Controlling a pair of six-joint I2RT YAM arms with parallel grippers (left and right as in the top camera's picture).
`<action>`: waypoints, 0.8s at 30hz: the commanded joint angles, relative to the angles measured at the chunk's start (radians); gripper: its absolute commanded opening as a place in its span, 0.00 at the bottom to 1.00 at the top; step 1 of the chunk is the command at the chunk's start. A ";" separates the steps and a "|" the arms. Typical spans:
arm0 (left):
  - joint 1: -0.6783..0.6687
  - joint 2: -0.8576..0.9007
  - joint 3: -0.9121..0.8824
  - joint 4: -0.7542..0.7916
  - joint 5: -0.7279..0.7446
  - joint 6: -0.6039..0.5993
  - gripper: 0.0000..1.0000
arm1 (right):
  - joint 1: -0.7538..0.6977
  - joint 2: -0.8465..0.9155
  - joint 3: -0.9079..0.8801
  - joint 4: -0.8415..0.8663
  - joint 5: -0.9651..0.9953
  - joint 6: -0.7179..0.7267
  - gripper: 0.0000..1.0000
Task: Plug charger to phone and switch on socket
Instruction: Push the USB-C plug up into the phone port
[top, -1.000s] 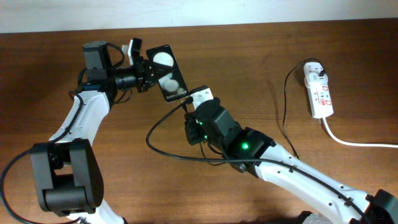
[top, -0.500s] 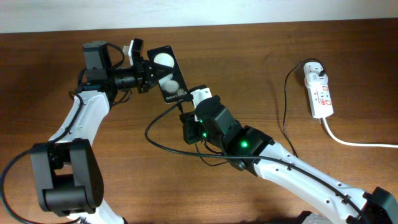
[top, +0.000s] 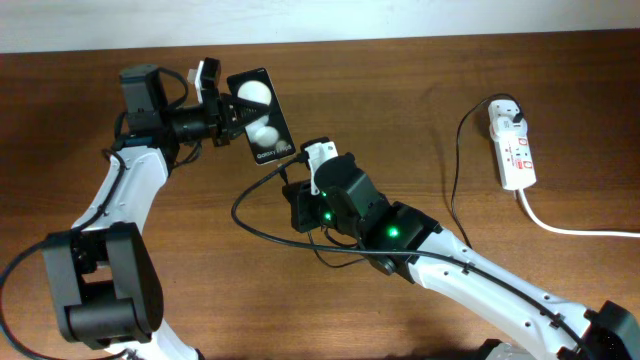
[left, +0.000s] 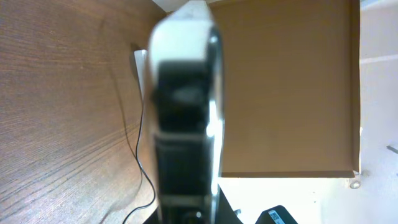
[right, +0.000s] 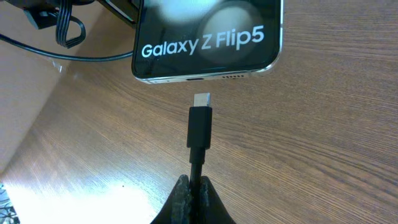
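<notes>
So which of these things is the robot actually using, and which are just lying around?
Part of the job: phone, in the left gripper; charger, pinched by the right gripper; socket.
Just there: thick white cord; wooden table.

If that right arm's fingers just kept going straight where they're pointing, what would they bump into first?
Likely the phone: the right fingers pinch the charger, whose plug tip faces the phone's bottom edge across a small gap, roughly at its port. Exact alignment is unclear.

Brown wooden table (top: 400, 100), pale wall (top: 400, 15)
</notes>
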 joint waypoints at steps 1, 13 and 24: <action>0.002 -0.006 0.003 0.006 0.036 -0.002 0.00 | -0.003 -0.020 0.004 0.014 -0.009 0.002 0.04; 0.002 -0.006 0.003 0.006 0.010 -0.002 0.00 | -0.003 -0.020 0.004 0.024 -0.009 0.002 0.04; 0.002 -0.006 0.003 0.006 0.051 -0.002 0.00 | -0.005 -0.020 0.004 0.037 0.018 0.002 0.04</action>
